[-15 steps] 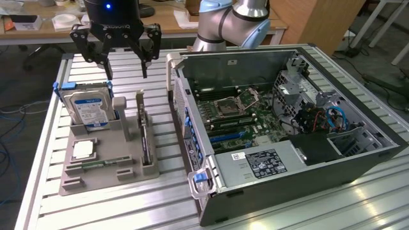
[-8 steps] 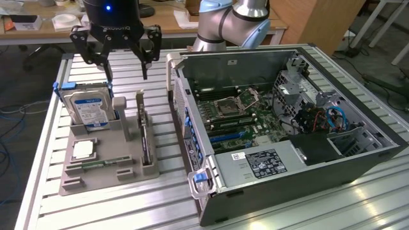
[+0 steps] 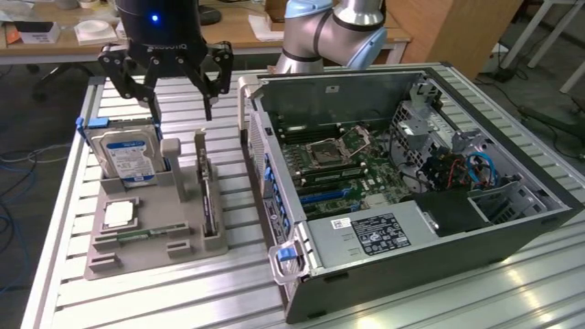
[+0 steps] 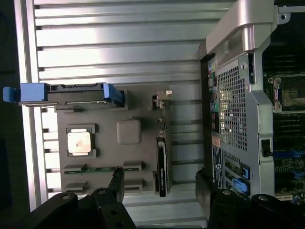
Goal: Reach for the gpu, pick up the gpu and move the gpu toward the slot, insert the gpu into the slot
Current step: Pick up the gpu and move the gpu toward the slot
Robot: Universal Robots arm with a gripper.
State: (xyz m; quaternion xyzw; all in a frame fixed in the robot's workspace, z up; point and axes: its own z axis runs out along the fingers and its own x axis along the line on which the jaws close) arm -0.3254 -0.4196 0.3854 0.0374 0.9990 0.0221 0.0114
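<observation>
Hand [image 3: 181,102] spread wide, holding nothing, hovering above grey plastic fixture [image 3: 157,209]. One gpu [image 3: 208,200]: thin dark card, upright on edge in fixture, seen edge-on, faces hidden. One blue-labelled hard drive [image 3: 128,157], one square silver chip [image 3: 119,214]. One open computer case [image 3: 475,240] beside fixture. Ribbed metal tabletop [image 3: 174,295].

Slatted metal table [image 3: 183,291] carries grey fixture [image 3: 169,214] and computer case [image 3: 439,271].

At upper left the end effector [image 3: 181,110] hangs, jaws spread wide, above the gray holder [image 3: 169,219] where the gpu [image 3: 208,202] stands on edge; the computer case [image 3: 429,267] lies at right.
</observation>
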